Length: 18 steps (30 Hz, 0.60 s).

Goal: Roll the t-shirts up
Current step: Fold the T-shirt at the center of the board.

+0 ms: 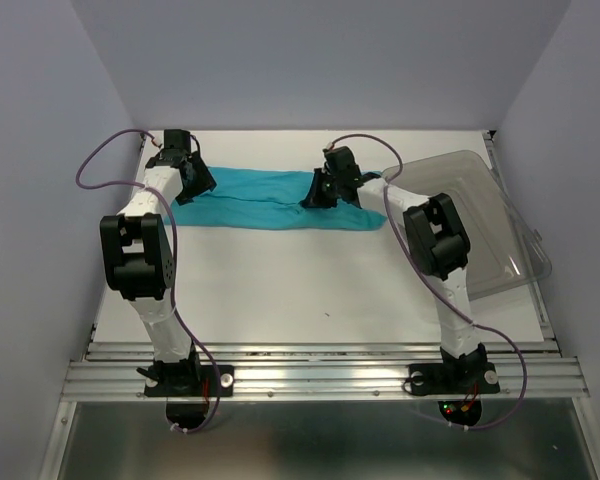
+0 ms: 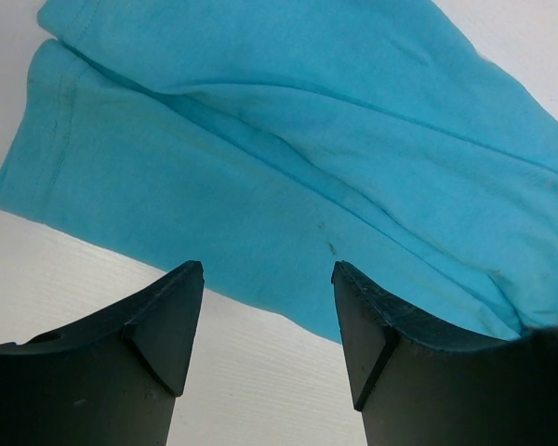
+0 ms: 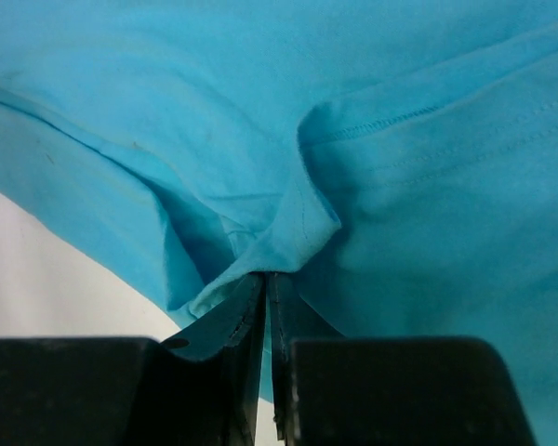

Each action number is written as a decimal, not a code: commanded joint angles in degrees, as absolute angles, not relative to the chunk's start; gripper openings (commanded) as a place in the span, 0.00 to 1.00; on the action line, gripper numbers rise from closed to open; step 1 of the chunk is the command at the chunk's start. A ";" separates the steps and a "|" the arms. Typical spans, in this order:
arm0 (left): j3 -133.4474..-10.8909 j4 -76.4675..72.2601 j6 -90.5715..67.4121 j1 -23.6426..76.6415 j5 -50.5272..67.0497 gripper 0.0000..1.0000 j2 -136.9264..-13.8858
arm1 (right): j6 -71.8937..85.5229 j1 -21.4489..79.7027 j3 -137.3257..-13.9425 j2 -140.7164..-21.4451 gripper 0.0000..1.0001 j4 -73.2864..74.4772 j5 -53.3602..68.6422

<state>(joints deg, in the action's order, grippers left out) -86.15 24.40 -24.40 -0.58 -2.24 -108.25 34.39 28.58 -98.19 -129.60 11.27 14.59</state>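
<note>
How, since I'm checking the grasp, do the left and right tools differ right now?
The left tool stands open with nothing in it; the right tool is shut on a pinched fold of the t-shirt. The left tool sits at the shirt's left end; the right tool nearer its right end. Both are black and over the same t-shirt.

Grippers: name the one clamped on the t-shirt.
The right gripper, shut on a pinched fold of the teal t-shirt; the left gripper is open over it, gripping nothing.
</note>
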 commanded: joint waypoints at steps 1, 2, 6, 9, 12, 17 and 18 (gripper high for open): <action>-88.07 25.14 -23.55 -0.35 -3.60 0.69 -106.61 | 35.76 29.27 -103.00 -130.86 0.11 8.97 16.17; -88.15 25.22 -23.38 -0.35 -3.69 0.69 -106.61 | 36.21 29.27 -104.83 -131.91 0.11 8.79 16.17; -88.24 25.49 -23.38 -0.44 -3.69 0.69 -106.79 | 37.35 29.27 -110.63 -135.95 0.11 8.70 16.26; -88.33 25.75 -23.29 -0.35 -3.69 0.69 -106.87 | 38.14 29.27 -113.28 -138.33 0.11 8.88 17.05; -88.24 25.93 -23.12 -0.35 -3.78 0.69 -106.61 | 37.80 29.27 -112.94 -137.82 0.11 9.05 16.53; -87.89 25.84 -23.03 -0.35 -3.69 0.69 -105.91 | 35.25 29.27 -111.01 -131.85 0.12 10.02 13.01; -87.80 25.67 -23.20 -0.35 -3.43 0.69 -105.73 | 34.90 29.27 -110.48 -130.88 0.12 10.19 12.57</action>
